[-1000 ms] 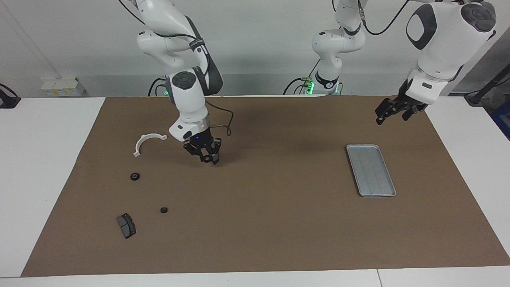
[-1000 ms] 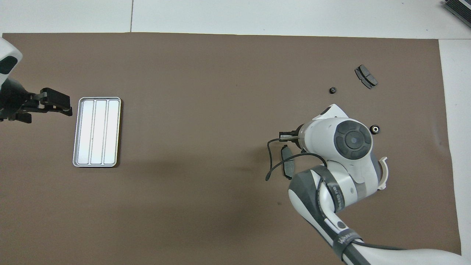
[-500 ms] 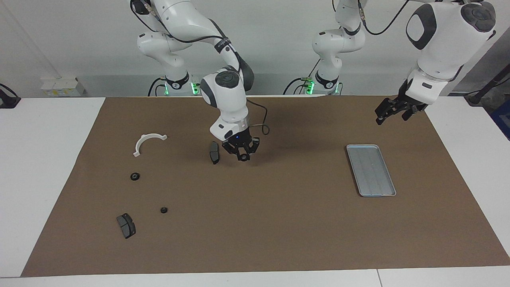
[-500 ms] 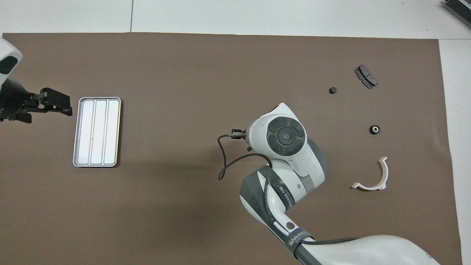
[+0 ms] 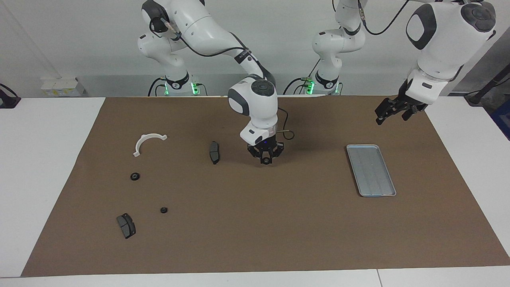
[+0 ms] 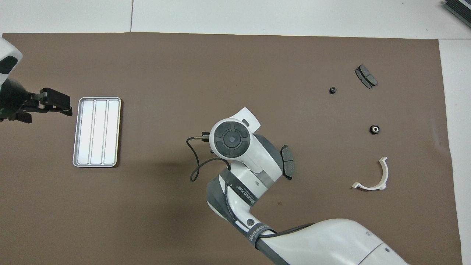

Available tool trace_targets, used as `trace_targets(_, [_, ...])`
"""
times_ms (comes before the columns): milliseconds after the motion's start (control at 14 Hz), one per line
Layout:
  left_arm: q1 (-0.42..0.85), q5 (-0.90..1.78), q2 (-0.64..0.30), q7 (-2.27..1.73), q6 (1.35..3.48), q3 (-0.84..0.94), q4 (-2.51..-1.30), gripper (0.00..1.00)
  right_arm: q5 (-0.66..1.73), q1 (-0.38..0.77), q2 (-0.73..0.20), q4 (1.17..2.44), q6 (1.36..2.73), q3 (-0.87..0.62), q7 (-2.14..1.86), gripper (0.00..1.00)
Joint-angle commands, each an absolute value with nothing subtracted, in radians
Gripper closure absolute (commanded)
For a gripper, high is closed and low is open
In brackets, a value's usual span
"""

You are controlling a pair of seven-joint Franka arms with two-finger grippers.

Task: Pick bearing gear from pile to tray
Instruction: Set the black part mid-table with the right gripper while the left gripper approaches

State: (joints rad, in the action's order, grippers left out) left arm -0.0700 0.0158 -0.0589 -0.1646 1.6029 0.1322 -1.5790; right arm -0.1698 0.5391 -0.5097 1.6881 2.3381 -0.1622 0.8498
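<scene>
White table [image 5: 48,131] is filling both views, with a big brown mat [image 5: 255,231] lying flat across most of it and leaving white margins showing at both ends and along the edge farthest from the robots. A seam [image 6: 131,16] is running across the tabletop there. Plain pale wall [image 5: 79,36] is standing at the robots' end, evenly lit, soft shadows falling on the mat. A small white box [image 5: 59,87] is sitting against the wall at the table's edge. A dark ribbed object [image 6: 459,10] is poking in at one corner of the overhead view.
</scene>
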Motion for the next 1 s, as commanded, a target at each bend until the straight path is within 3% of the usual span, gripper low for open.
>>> trace_targets(0, [-0.055,0.003,-0.015,-0.163,1.614,0.141,-1.617,0.00,-0.221,0.551,-0.535,1.666,2.321,-0.164,0.897,0.91])
trace_targets(143, [-0.048,0.005,-0.017,-0.152,1.623,0.143,-1.611,0.00,-0.222,0.552,-0.534,1.680,2.318,-0.164,0.897,0.76])
trace_targets(286, [-0.048,0.005,-0.012,-0.152,1.621,0.144,-1.608,0.00,-0.230,0.545,-0.534,1.677,2.322,-0.164,0.893,0.20])
trace_targets(357, [-0.043,0.006,-0.012,-0.158,1.623,0.150,-1.605,0.00,-0.233,0.534,-0.534,1.674,2.322,-0.164,0.891,0.06])
trace_targets(500, [-0.011,0.009,-0.002,-0.166,1.644,0.163,-1.612,0.00,-0.241,0.502,-0.525,1.671,2.327,-0.161,0.884,0.00])
trace_targets(929, [0.161,0.012,0.041,-0.293,1.842,0.163,-1.739,0.00,-0.238,0.313,-0.439,1.678,2.318,-0.164,0.729,0.00])
